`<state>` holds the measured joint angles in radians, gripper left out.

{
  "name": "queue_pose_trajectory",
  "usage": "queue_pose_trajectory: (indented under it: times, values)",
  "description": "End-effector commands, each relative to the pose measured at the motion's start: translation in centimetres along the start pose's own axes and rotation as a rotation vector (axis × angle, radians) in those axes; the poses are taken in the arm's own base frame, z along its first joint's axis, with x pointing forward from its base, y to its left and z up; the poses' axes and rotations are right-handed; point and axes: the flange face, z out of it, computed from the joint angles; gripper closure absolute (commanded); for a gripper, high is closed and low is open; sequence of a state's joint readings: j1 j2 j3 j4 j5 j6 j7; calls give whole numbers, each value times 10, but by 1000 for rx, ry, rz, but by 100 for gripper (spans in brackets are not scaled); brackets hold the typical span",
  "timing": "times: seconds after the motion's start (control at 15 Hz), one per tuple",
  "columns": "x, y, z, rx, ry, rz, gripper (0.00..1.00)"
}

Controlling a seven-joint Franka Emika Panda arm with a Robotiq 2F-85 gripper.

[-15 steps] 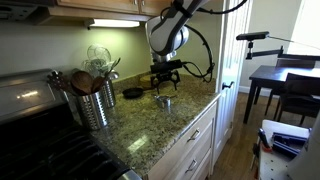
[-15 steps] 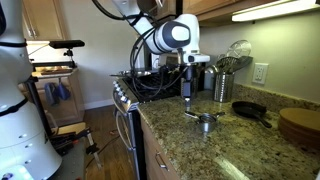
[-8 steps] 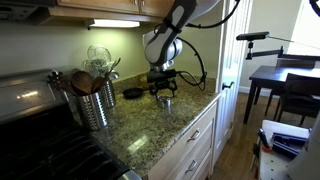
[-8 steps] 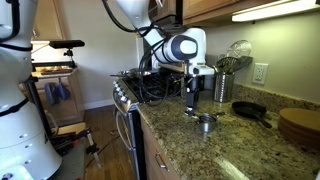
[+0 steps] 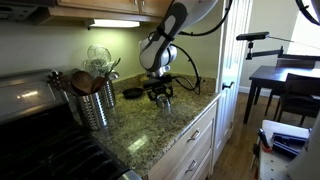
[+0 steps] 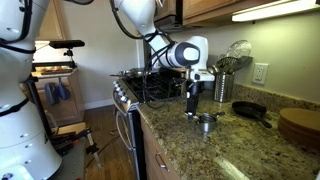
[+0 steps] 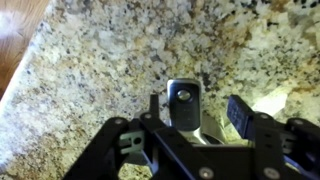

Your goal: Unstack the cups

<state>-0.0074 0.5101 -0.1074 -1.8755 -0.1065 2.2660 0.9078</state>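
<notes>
The silver metal cups (image 5: 165, 102) sit nested on the granite counter, also seen in an exterior view (image 6: 207, 121). My gripper (image 5: 161, 93) hangs just above them, pointing down, as an exterior view (image 6: 193, 108) also shows. In the wrist view the gripper (image 7: 197, 108) is open. The cups' flat shiny handle (image 7: 184, 104) with a hole lies between the fingers, nearer the left one. The cup bodies are hidden under the gripper's body there. Nothing is gripped.
A tall steel canister of wooden utensils (image 5: 95, 100) stands by the stove (image 5: 35, 125), also visible in an exterior view (image 6: 222, 85). A dark round dish (image 5: 132, 93) lies behind the cups. A wooden board (image 6: 298, 125) sits farther along. The counter edge (image 7: 25, 80) is close.
The gripper has come down and shifted slightly toward the cups, from well above them to just over them. The cups have not moved.
</notes>
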Motion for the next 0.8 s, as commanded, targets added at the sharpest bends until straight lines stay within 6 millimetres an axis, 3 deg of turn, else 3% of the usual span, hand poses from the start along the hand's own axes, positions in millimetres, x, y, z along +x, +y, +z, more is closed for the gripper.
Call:
queue_pose_trajectory:
  times: [0.0,0.33,0.6,0.73]
  values:
    - [2,-4,-2,-25,-15,29,59]
    - [4,-4,-4,-34,-17,30,90]
    - [7,1,-10,-39,-10,34,96]
    - [8,2,-15,-38,-2,37,94]
